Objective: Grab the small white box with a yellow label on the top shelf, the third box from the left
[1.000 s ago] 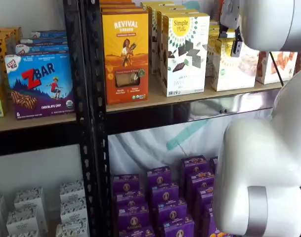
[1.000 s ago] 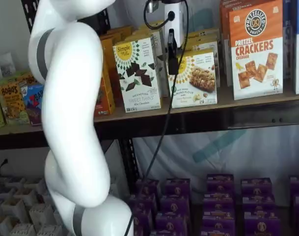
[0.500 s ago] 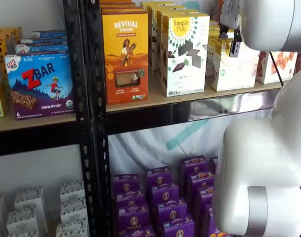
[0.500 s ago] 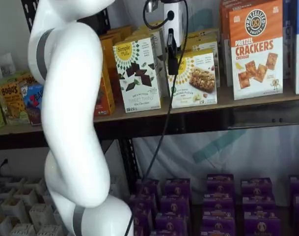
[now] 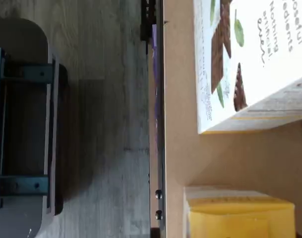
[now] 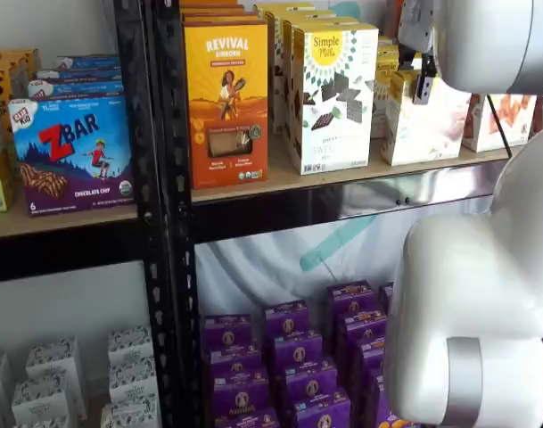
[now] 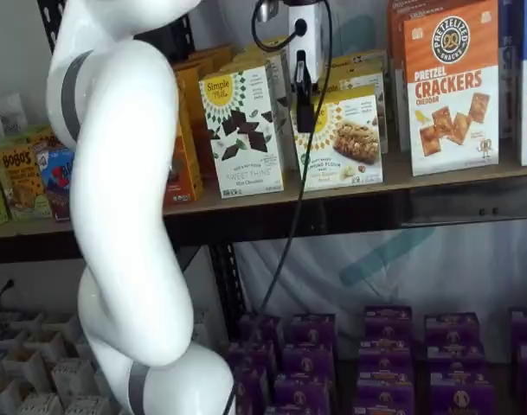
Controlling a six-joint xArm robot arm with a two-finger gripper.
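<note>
The small white box [image 7: 343, 138] is shown standing upright on the top shelf [image 7: 436, 177], close to the front edge, with its long axis vertical and its printed face turned outward toward the front rail. In that shelf view the box is seen tipped slightly, its top leaning back from the rail. The yellow sunburst logo lies near the top of the face and the baked-goods photo below it. In a shelf view the same box [image 6: 420, 129] is seen from the other side, just beside the taller chocolate box [image 6: 332, 94] and near the crackers box [image 7: 449, 86].

The pincer [image 7: 304, 91] is seen hanging over the top front of the small white box, with a black cable [image 7: 289, 216] trailing down past the rail. One black finger [image 7: 305, 108] is seen lying against the front face of the box; a dark finger [image 6: 423, 86] is also shown at the box's upper edge. No view shows both fingers plainly, so whether the pincer is closed on the box cannot be told.

In the wrist view the tan shelf board [image 5: 230, 158], its front rail [image 5: 159, 148], the yellow top of a box [image 5: 240, 215] and the side of the chocolate box [image 5: 240, 59] are shown.
</note>
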